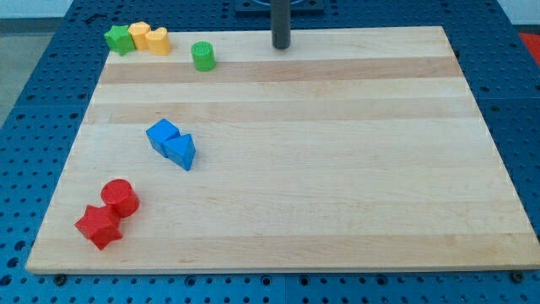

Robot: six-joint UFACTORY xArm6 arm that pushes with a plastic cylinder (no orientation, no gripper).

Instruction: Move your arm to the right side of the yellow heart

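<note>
Camera view, and my tip (280, 46) sits at the board's (337, 169) top edge, a bare rod with no fingers to spread or pinch; well off to the view's left, in the top-left corner, the yellow heart (158, 40) touches a second yellow block (138, 35), with the green star (119, 39) just beside that; the green cylinder (202, 56) stands between heart and tip; mid-left, the blue cube (162, 135) touches the blue triangle (181, 152); bottom-left, the red cylinder (120, 197) touches the red star (99, 225).
</note>
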